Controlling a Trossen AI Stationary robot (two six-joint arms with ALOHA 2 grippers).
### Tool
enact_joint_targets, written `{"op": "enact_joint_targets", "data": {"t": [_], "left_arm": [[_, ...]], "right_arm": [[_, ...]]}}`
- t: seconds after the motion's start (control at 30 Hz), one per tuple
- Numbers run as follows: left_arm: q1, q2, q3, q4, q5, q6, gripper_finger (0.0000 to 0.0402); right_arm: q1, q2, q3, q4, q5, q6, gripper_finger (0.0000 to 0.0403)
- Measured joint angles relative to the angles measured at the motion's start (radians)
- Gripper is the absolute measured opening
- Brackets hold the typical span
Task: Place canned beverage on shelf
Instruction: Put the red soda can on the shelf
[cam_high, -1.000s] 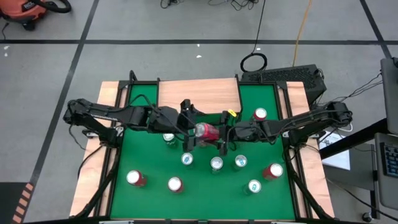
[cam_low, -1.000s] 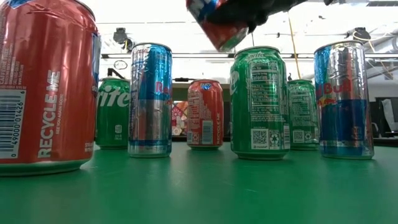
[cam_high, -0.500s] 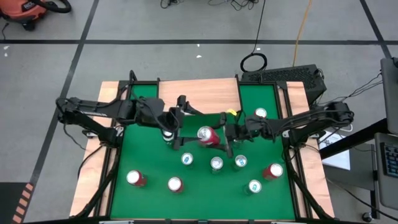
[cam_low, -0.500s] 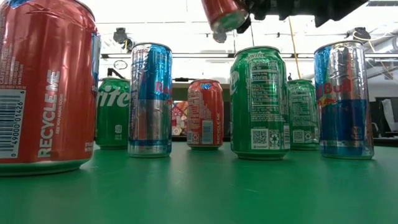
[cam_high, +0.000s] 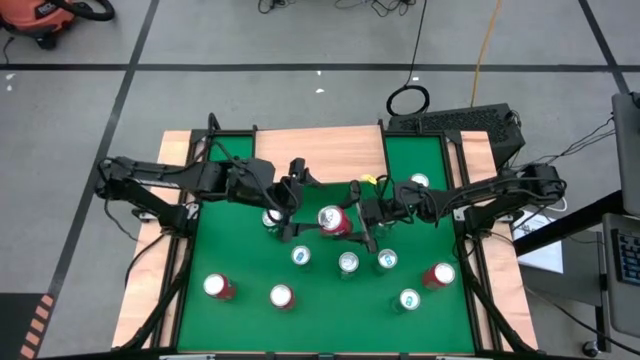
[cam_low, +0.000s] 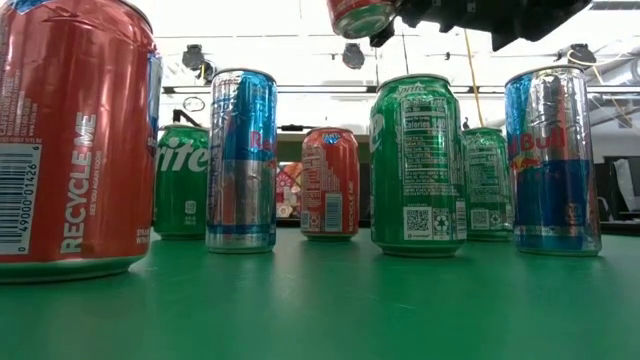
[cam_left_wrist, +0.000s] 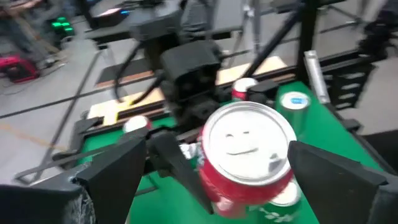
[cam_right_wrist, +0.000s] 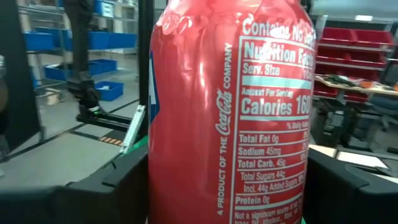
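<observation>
Left arm reaching in from the left edge, its left gripper (cam_high: 290, 205) with fingers spread wide and the lifted can between them; red can (cam_high: 331, 218) (top up, carried clear above the green surface (cam_high: 240, 262)) clamped between the fingers of the right gripper (cam_high: 350, 222), which comes in from the right; in the right wrist view the can's nutrition panel (cam_right_wrist: 273, 118) fills the frame between the two dark fingers (cam_right_wrist: 109, 190); shelf (cam_high: 320, 150), light wood, at the far edge of the surface behind both grippers, bare of cans; standing cans on the surface: two red ones near the front left (cam_high: 215, 286), a row of three across the middle (cam_high: 347, 262), a red one at the right (cam_high: 440, 274), one beside the shelf (cam_high: 418, 182)
</observation>
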Motion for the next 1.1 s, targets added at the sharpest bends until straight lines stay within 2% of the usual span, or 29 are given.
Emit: {"op": "enact_joint_targets", "data": {"t": [0.1, 0.3, 0.5, 0.7, 1.1], "left_arm": [[0.0, 0.0, -0.015, 0.007, 0.052, 0.01, 0.039], [0.0, 0.003, -0.085, 0.075, 0.041, -0.007, 0.039], [0.0, 0.036, -0.156, 0.264, 0.039, -0.026, 0.039], [0.004, 0.047, -0.194, 0.325, 0.028, -0.031, 0.0386], [0.004, 0.047, -0.207, 0.315, 0.028, -0.035, 0.0288]], "right_arm": [[-0.003, 0.0, 0.0, 0.001, -0.004, 0.001, 0.0293], [-0.005, 0.0, 0.0, 0.008, -0.002, 0.011, 0.0296], [-0.016, 0.0, 0.0, 0.008, 0.0, 0.052, 0.0298], [-0.036, -0.001, 0.0, 0.006, -0.003, 0.078, 0.0299], [-0.038, 0.0, 0.0, -0.017, -0.002, 0.043, 0.0302]]}}
